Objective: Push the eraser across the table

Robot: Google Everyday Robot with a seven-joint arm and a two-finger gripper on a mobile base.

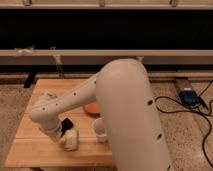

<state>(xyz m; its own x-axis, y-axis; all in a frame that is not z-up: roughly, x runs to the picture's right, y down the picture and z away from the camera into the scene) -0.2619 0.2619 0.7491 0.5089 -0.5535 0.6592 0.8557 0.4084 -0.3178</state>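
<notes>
Closest to me, the robot's bulky white upper arm [131, 117] fills the near right of the scene and hides that end of the desk [30, 147], a small top of honey-coloured planks. From it the forearm [67, 102] reaches left over the wood, bends at a rounded joint and turns down towards the near-left part of the top. There the claw [59, 135] sits low over the desk, pressed together, just left of a pale rounded block [71, 140]. The claw's tip, small and black, shows tilted right at the arm's end, by the far side of the pale block. Whether the claw actually touches it I cannot tell. A white cup [99, 129] stands upright to the right of the pale block, apart from it. Beyond the cup lies a flat orange dish [91, 108], partly behind the arm. Farther right, on the speckled floor [175, 125], sits a blue box [189, 96] with dark cables [200, 117]. At the back, pale rails [75, 52] run across a dark wall.
</notes>
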